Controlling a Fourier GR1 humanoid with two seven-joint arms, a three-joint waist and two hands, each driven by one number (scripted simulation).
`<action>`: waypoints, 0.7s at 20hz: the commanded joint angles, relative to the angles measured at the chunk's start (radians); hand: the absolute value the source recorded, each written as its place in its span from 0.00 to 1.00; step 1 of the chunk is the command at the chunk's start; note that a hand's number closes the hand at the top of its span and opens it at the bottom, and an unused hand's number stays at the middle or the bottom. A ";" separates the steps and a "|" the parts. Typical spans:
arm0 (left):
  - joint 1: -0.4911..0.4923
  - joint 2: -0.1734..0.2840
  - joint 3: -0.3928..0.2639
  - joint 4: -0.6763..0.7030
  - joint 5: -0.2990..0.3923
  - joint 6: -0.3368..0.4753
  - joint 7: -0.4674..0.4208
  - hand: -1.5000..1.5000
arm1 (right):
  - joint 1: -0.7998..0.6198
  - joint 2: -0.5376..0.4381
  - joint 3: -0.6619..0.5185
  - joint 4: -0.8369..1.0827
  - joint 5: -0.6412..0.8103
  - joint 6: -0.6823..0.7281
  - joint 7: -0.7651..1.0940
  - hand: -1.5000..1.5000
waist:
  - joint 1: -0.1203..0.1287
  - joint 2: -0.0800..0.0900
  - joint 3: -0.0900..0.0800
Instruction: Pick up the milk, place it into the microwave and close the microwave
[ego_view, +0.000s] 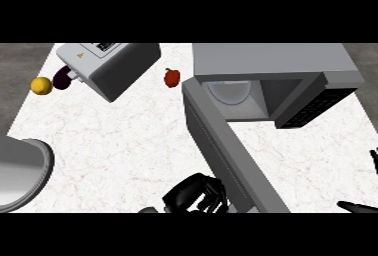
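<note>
— Two hands in view?
— Yes. Left hand (193, 194) low in the middle, just beside the outer face of the microwave door (229, 150); fingers curled inward, nothing visible inside the curl. Right hand (360, 206) at the right edge, showing only black fingers, straight and spread, apart from everything.
— And the milk?
— Nowhere to be seen on the worktop (125, 145). Possibly already inside the microwave (273, 65), but only a pale round turntable (230, 92) to be made out in the cavity. Impossible to say for certain.
— Why the left hand there?
— Probably for the closing step. Door swung wide open toward the near edge, outer face turned left. Well placed, then, for a push from that side to swing it shut.
— Anything in the way?
— Seemingly not. Toaster (111, 65), red pepper (172, 77), lemon (41, 85) and aubergine (61, 81) far back on the left, away from the door's sweep. Grey round bowl (22, 172) at the left edge, also well apart.
— And the right hand's place?
— Off to the right of the door's free end. Worth watching during the sweep that way.
</note>
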 joint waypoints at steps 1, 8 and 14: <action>-0.091 -0.006 -0.135 0.048 0.117 0.100 -0.037 1.00 | 0.005 0.000 0.016 -0.039 -0.025 0.141 -0.084 0.00 | -0.021 0.003 -0.002; -0.180 -0.005 -0.264 0.079 0.295 0.296 -0.087 0.00 | -0.035 -0.026 0.060 -0.144 -0.038 0.127 0.003 0.00 | -0.064 0.010 -0.004; -0.314 -0.006 -0.257 0.083 0.413 0.398 -0.070 1.00 | -0.014 -0.009 0.096 -0.222 -0.063 0.127 0.045 0.00 | -0.119 0.016 -0.005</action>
